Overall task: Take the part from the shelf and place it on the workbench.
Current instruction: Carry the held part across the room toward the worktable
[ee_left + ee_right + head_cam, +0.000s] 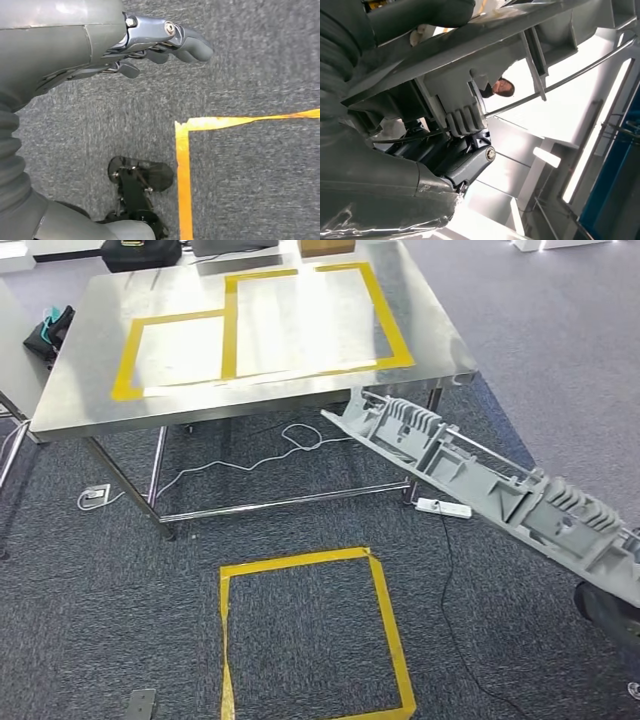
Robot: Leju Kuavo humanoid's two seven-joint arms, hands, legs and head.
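We hold the long grey part [483, 480] in our right hand [459, 160], fingers [471, 167] wrapped under it; its far tip juts beneath the steel counter [90, 390] corner. Our left hand [158, 42] hangs over carpet with fingers loosely extended, holding nothing; a white power strip [443, 508] and cable [249, 462] lie under the counter

Overhead light glares white off the steel counter [90, 390]; the right wrist view is backlit, blown-out and dim.
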